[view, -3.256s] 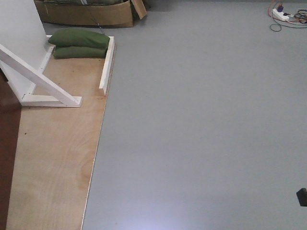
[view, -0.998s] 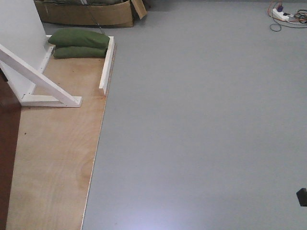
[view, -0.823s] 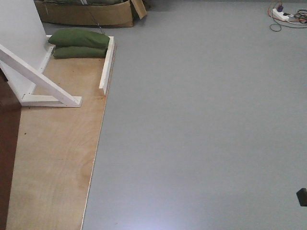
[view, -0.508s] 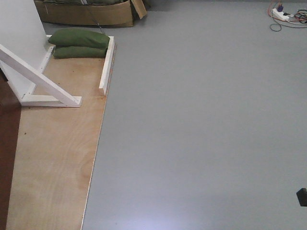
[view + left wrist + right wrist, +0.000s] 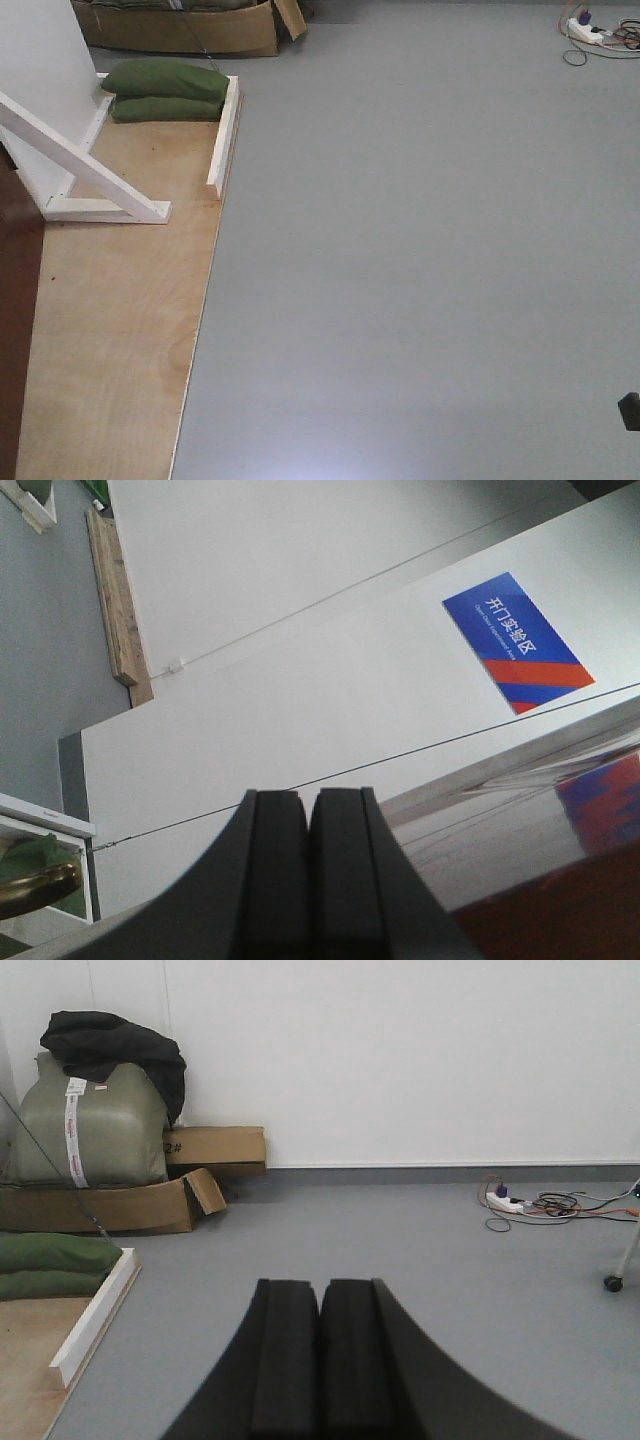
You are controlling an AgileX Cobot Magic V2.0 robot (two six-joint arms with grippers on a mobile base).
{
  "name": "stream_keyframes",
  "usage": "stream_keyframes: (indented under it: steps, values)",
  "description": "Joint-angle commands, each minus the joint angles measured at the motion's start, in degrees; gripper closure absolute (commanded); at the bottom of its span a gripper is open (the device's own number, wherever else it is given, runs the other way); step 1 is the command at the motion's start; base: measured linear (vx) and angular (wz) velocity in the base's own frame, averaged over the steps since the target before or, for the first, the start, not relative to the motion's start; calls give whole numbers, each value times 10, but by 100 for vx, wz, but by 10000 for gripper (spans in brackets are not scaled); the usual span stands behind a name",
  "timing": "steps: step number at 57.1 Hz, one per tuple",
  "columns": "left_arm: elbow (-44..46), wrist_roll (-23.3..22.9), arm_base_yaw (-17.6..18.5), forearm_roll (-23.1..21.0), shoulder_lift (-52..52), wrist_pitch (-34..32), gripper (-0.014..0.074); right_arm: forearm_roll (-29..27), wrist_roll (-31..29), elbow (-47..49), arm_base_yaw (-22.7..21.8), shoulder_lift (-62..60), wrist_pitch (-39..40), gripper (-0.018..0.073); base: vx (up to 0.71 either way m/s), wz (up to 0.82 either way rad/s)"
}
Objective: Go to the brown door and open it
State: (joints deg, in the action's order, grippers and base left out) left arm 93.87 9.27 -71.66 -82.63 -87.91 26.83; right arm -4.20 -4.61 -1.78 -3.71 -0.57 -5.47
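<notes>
The brown door (image 5: 14, 330) shows as a dark reddish strip along the left edge of the front view. In the left wrist view its glossy surface (image 5: 565, 880) fills the lower right, and a curved brass lever handle (image 5: 35, 890) sits at the lower left. My left gripper (image 5: 307, 798) is shut with nothing between its pads, pointing at the white panel beside the door. My right gripper (image 5: 320, 1288) is shut and empty, held over the grey floor, away from the door.
A white wooden brace (image 5: 90, 165) and wall panel stand on a plywood sheet (image 5: 110, 330). Green sandbags (image 5: 165, 90) and a cardboard box (image 5: 180, 30) lie behind. A blue sign (image 5: 518, 640) is on the white panel. Power strip and cables (image 5: 590, 28), and a chair caster (image 5: 612, 1283), are at far right.
</notes>
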Motion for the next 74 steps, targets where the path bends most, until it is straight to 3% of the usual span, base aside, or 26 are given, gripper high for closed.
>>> stream_keyframes:
  steps: [1,12,26,47,74]
  values:
    - [22,2,8,-25,22,66,600,4,-3,-3,0,-7,44,559,0,0]
    - [22,2,8,-25,32,129,600,4,-3,-3,0,-7,44,559,0,0]
    - [22,1,10,-51,59,139,600,4,-3,-3,0,-7,44,559,0,0]
    - [21,0,111,-59,83,150,600,4,-3,-3,0,-7,44,559,0,0]
    - [20,9,173,-54,89,198,600,4,-3,-3,0,-7,44,559,0,0]
